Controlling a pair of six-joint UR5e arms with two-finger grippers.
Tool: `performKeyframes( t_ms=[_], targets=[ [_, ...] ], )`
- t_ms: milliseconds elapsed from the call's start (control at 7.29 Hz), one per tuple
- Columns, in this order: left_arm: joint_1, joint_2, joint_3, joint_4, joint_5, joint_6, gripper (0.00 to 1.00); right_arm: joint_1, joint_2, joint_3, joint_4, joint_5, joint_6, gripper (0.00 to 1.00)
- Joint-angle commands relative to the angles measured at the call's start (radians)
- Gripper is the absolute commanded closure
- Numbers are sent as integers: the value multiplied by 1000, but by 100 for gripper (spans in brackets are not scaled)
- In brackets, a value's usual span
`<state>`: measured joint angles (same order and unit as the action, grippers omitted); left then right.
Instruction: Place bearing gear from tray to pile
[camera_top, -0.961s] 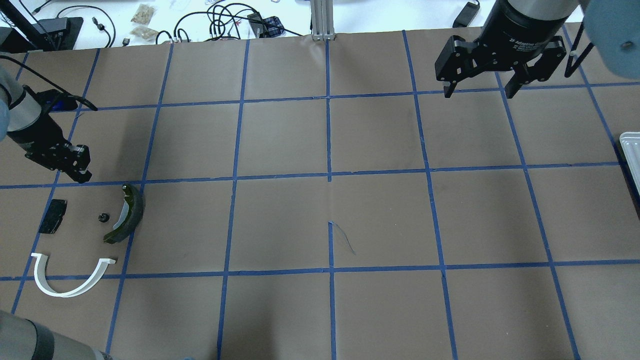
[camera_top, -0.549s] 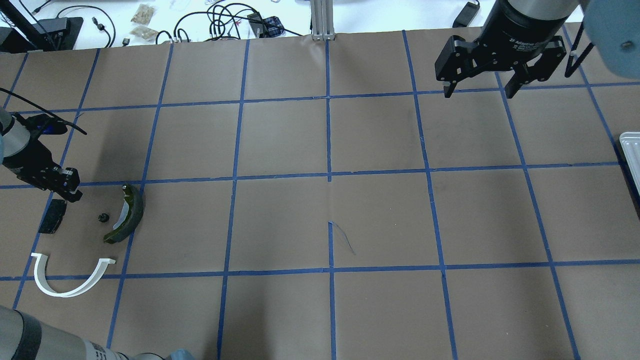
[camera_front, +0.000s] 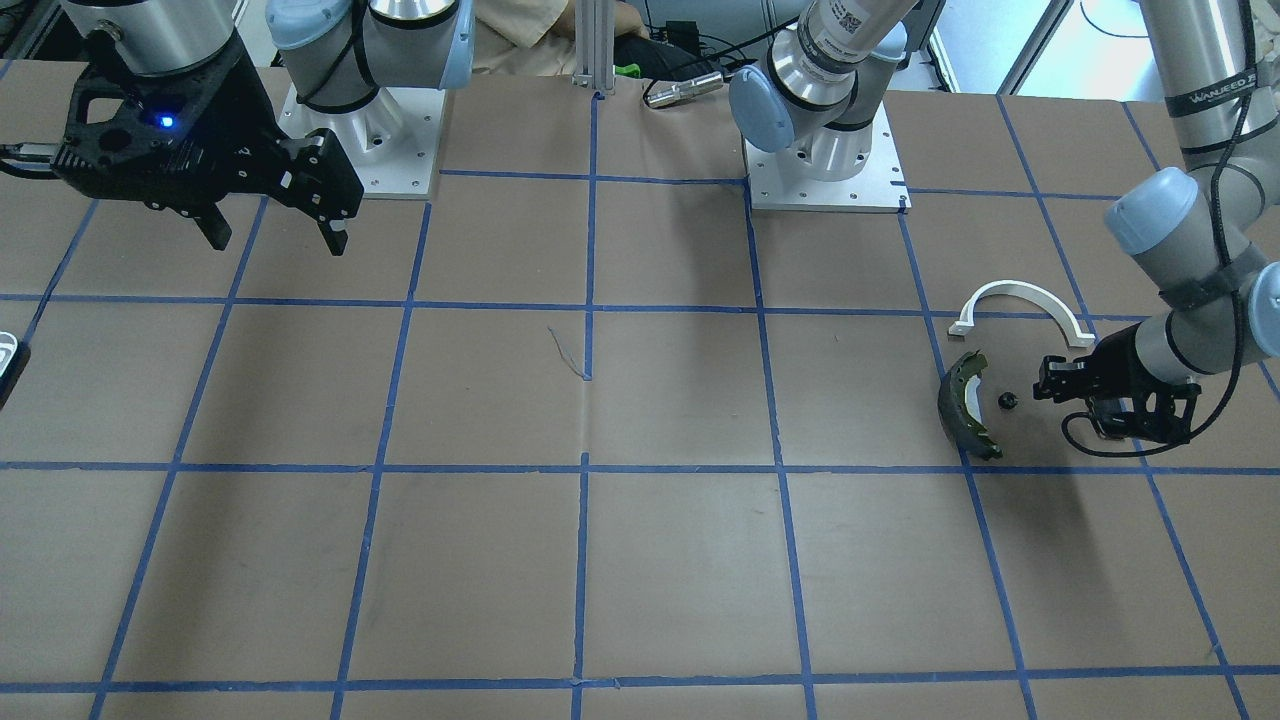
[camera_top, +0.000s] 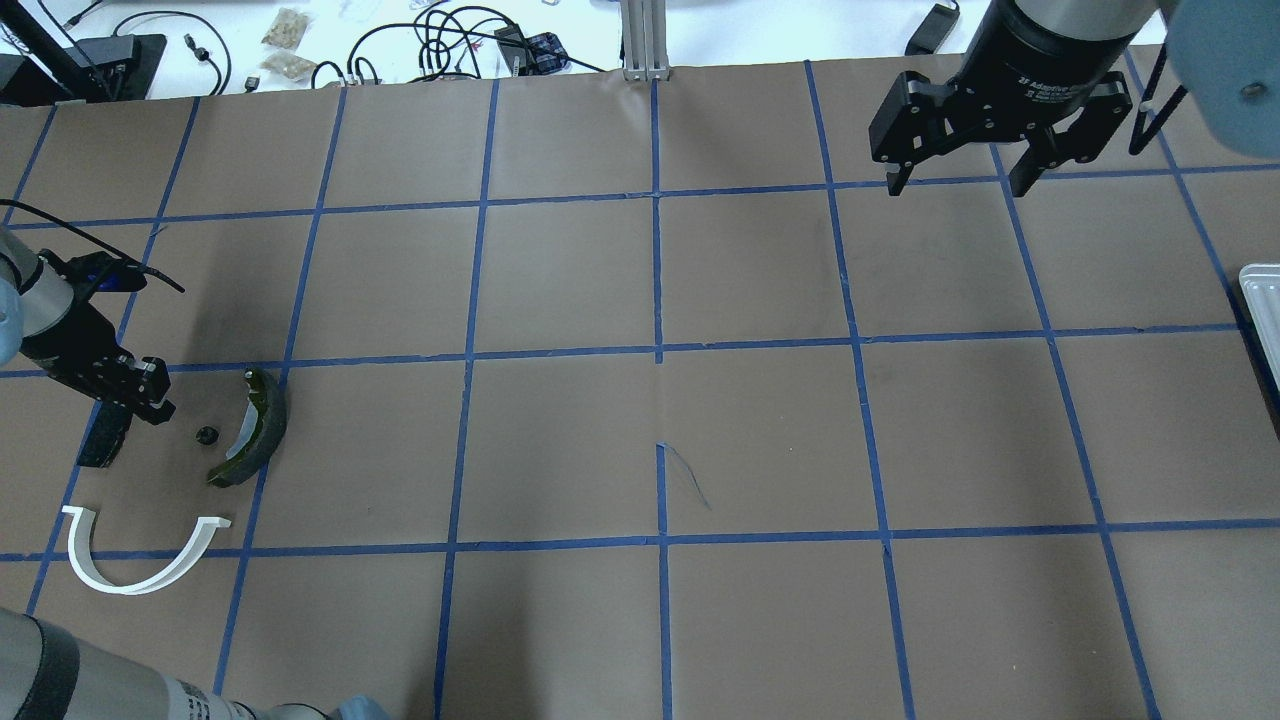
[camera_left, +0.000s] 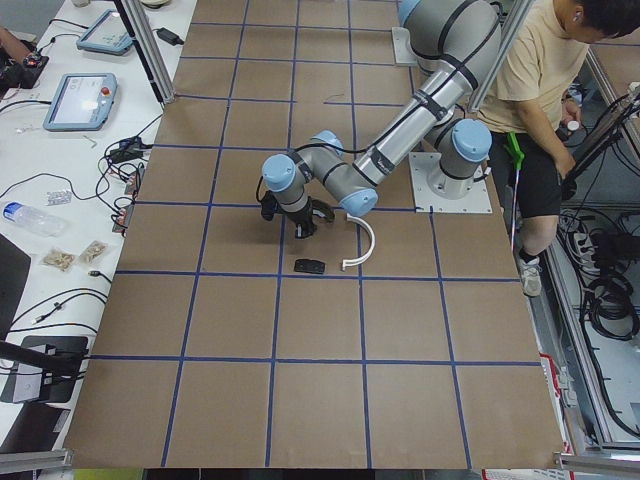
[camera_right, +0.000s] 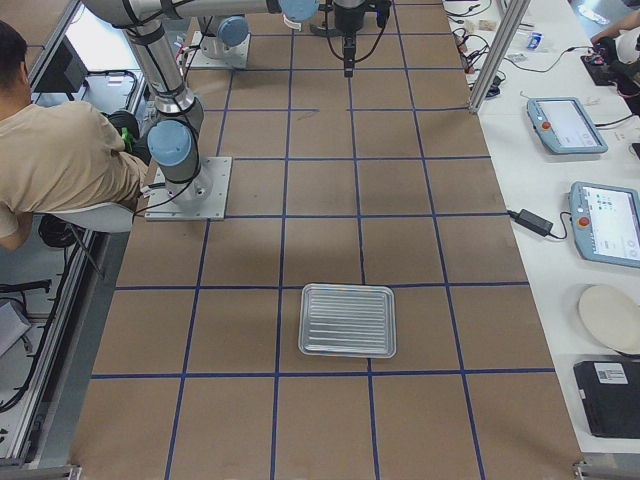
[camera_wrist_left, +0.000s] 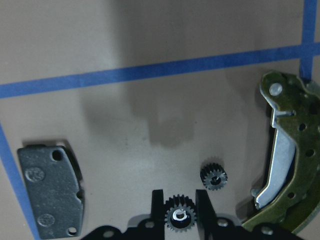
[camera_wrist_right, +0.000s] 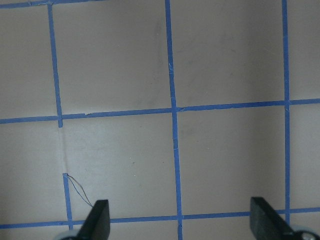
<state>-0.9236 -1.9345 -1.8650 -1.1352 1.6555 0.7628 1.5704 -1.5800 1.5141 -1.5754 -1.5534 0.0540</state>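
Bearing gear (camera_wrist_left: 180, 217): clamped flat by its teeth between the nearly closed fingers of the left gripper (camera_top: 150, 398), over the pile (camera_front: 968, 400) at the table's left end. It is not yet set down.

Around it:
- second gear (camera_wrist_left: 214, 176) loose on the paper, just beside the held one
- brake shoe (camera_wrist_left: 290, 165) beyond that
- black pad (camera_wrist_left: 50, 190) on the other side
- white arched strip (camera_top: 140, 565) nearer the robot

Risks, as I judge them:
- The grip is on tooth tips only, so it is thin. A nudge could tilt the gear out early.
- Height above the paper is unclear. Released high, the gear could bounce, land on edge and roll off from the pile.
- Coming straight down, a finger may clip the loose gear or the pad, scattering parts.

Right gripper (camera_top: 957, 185): jaws spread wide, nothing in them, parked well apart at the far right.

Views:
- Only the left wrist camera shows the held gear; overhead shows just the loose gear, with the gripper covering part of the pad.
- Overhead catches only a corner of the tray (camera_top: 1262, 300); the exterior right view shows it whole, with a ribbed metal floor.
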Motion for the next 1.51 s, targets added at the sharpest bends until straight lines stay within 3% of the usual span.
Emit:
performKeyframes(
  t_ms=[0,686,824,961,1373],
  targets=[
    [0,-1,-32,43,1,1,100,-1,0,0,0,-1,-3,0],
    [2,-8,-51,48,3,21,100,-1,0,0,0,-2,-5,0],
    [2,-8,-51,48,3,21,93,-1,0,0,0,-1,-5,0],
    [2,-8,-51,55,3,23,78,-1,0,0,0,-1,-5,0],
    [2,-14,-48,83,4,21,71,0,0,0,0,-2,-6,0]
  ],
)
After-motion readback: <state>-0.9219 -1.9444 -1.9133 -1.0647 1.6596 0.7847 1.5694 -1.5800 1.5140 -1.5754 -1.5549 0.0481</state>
